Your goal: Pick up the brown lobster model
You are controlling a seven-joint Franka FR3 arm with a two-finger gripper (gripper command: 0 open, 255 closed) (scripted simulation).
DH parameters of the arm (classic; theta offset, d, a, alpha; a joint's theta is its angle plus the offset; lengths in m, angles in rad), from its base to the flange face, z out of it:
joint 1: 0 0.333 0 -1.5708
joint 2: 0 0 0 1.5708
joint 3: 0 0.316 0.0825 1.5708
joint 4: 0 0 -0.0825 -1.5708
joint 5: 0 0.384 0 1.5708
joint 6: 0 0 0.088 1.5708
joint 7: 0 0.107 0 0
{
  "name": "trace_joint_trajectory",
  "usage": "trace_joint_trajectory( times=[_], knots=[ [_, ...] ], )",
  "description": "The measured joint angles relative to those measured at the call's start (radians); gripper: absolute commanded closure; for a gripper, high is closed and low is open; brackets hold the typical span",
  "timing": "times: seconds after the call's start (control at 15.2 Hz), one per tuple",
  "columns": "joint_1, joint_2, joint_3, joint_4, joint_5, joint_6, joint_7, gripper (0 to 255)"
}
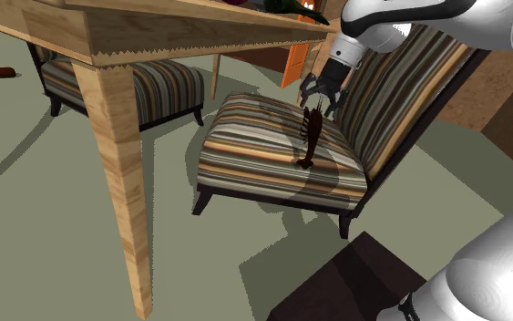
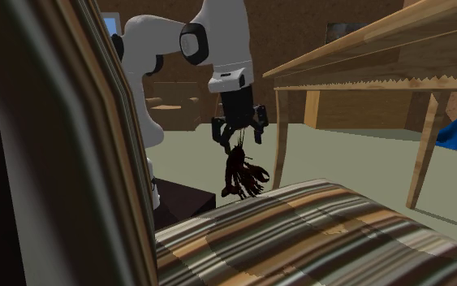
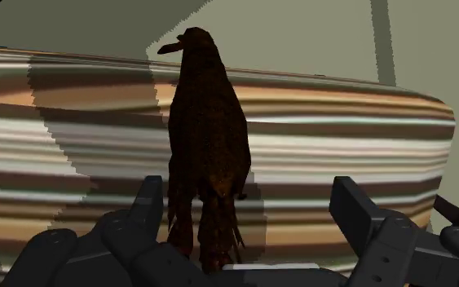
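Observation:
A dark brown lobster model (image 1: 311, 137) hangs upright, end on, over the striped chair seat (image 1: 254, 146). Its lower end is at or just above the cushion; I cannot tell if it touches. My black gripper (image 1: 320, 98) is right above its upper end. In the second exterior view the lobster (image 2: 241, 175) dangles below the gripper (image 2: 239, 142), past the seat (image 2: 316, 236). In the wrist view the gripper (image 3: 252, 216) is open: the lobster (image 3: 207, 139) lies against one finger (image 3: 150, 204), with a clear gap to the other (image 3: 354, 212).
A wooden table (image 1: 108, 119) with a thick leg stands close to the chair, at the shoulder view's left. Another striped chair (image 1: 154, 87) sits under it. The chair's tall striped backrest (image 1: 400, 91) rises just behind the gripper. The dark stand (image 1: 354, 274) is at lower right.

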Motion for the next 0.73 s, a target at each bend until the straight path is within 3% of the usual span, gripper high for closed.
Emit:
trace_joint_trajectory(
  times=[0.26, 0.73],
  knots=[
    [-0.027, 0.09, -0.027, 0.076, 0.038, 0.0, 0.052, 0],
    [-0.027, 0.104, -0.027, 0.013, 0.05, 0.082, 0.039, 0]
  ],
)
